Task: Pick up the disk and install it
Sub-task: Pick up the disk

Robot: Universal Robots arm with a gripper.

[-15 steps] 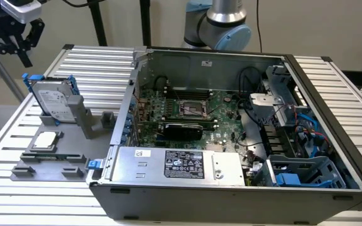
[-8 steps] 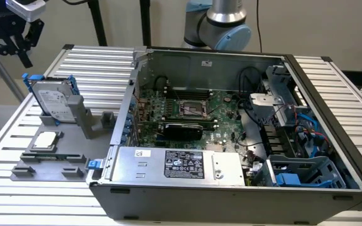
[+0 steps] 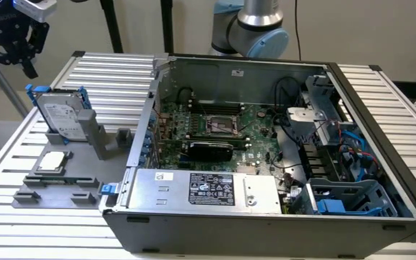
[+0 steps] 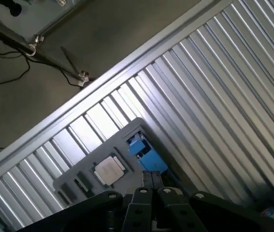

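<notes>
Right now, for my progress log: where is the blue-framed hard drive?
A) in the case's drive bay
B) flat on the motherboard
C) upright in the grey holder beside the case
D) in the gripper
C: the hard drive stands on edge in the grey holder outside the computer case.

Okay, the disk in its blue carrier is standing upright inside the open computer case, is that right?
Not quite. The disk in its blue carrier is standing upright, but in the grey holder on the slatted table, outside the open computer case, towards the exterior view's left. The exterior view shows this.
</notes>
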